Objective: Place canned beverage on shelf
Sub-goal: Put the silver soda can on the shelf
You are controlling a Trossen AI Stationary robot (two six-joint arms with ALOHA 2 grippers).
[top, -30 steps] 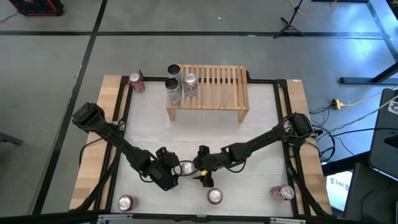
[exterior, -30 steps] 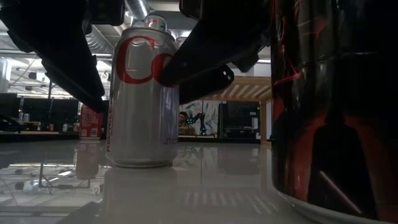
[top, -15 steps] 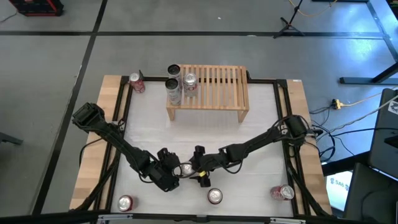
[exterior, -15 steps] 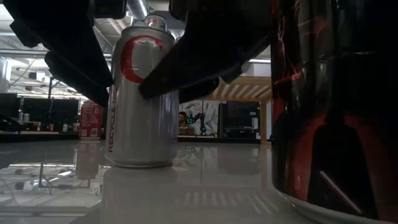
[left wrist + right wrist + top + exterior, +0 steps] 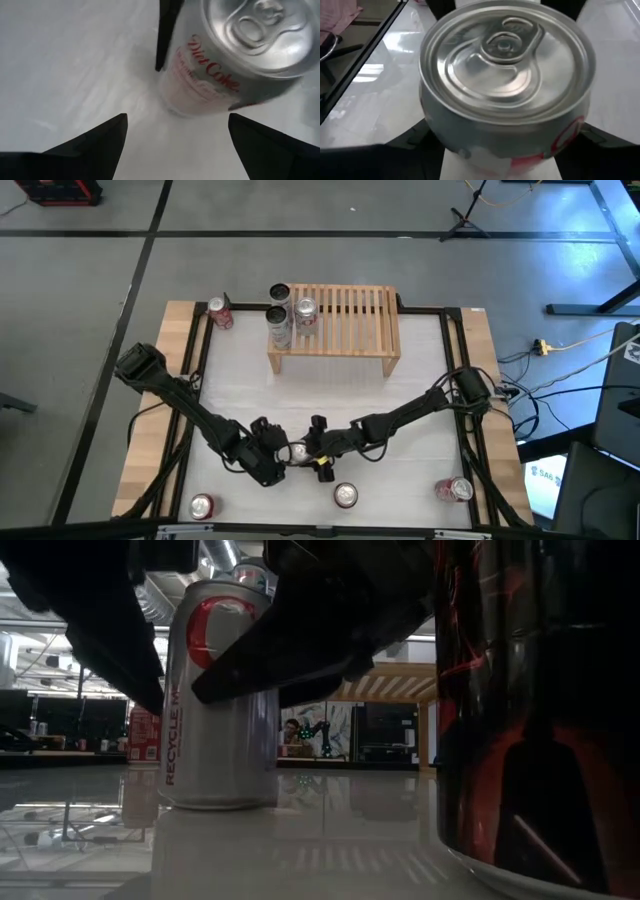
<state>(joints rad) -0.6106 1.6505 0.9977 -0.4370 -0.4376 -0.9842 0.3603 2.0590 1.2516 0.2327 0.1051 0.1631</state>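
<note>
A silver Diet Coke can (image 5: 298,450) stands on its base on the white table near the front edge, and shows in the low view (image 5: 215,700). My right gripper (image 5: 314,452) is at the can, with a finger on each side of it (image 5: 507,95). My left gripper (image 5: 270,462) is open just left of the can, and the can (image 5: 235,55) lies ahead of its fingers without touching them. The pale wooden slatted shelf (image 5: 345,330) stands at the table's far side with a silver can (image 5: 306,312) on its left part. My right gripper holds the silver can by its upper side wall (image 5: 437,132), pinched between its two fingers. The fingers (image 5: 270,660) come slanting down from the table's right side. The can stands upright with its base on the table.
Two dark cans (image 5: 280,305) stand at the shelf's left end and a red can (image 5: 220,312) stands left of them. More cans stand along the front edge (image 5: 202,505), (image 5: 346,495), (image 5: 455,489). The middle one looms dark in the low view (image 5: 530,710).
My right gripper has moved toward the table's left and closed in around the silver can. The can has turned about its upright axis, so that other lettering now faces the low camera. It has also slid a little toward the left, still standing on the table.
</note>
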